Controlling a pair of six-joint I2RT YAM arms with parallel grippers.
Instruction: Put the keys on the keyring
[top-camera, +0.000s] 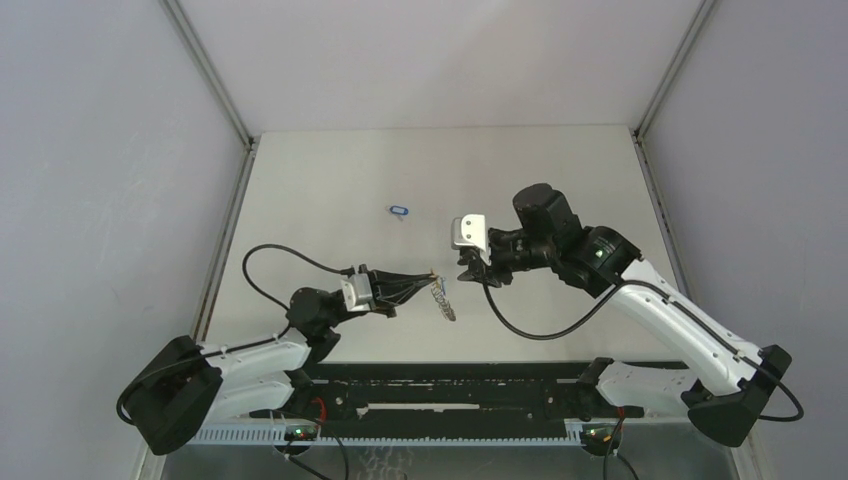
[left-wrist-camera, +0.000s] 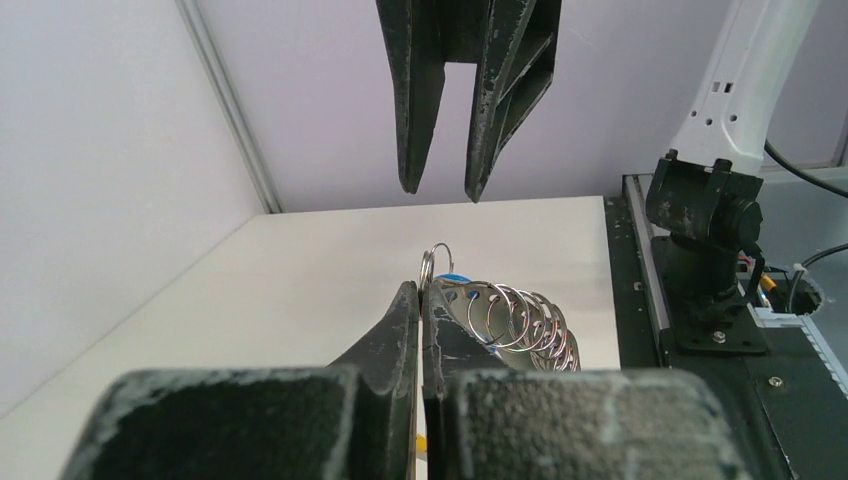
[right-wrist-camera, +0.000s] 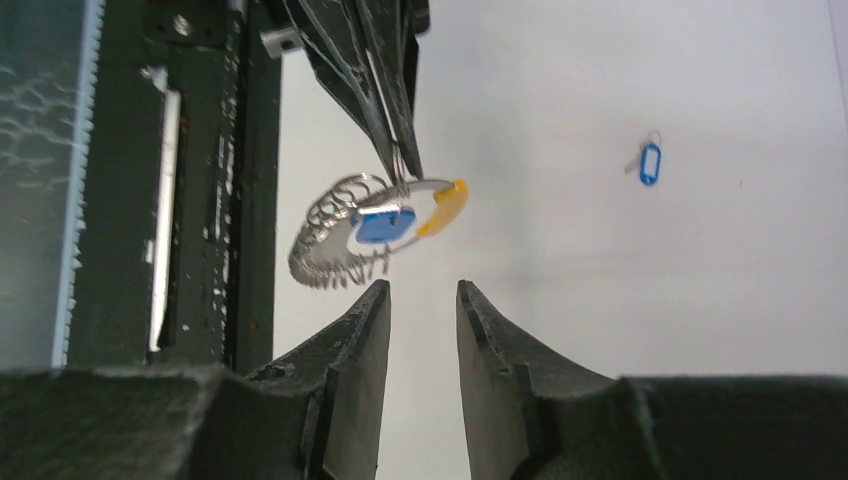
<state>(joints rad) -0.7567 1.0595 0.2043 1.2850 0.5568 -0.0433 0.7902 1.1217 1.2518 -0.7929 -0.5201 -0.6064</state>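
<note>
Left end effector (left-wrist-camera: 421, 295) pinches keyring (right-wrist-camera: 447, 203), key (right-wrist-camera: 385, 226) seemingly threaded.

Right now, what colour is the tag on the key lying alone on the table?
The tag is blue; the right wrist view shows it best.

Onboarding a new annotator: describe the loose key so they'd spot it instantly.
In the top view, look at the pale table beyond both arms, toward the far wall: a small key with a blue tag lies alone on bare surface. The other blue tag sits at the keyring pinched in the left gripper; this one is held by nothing.
</note>
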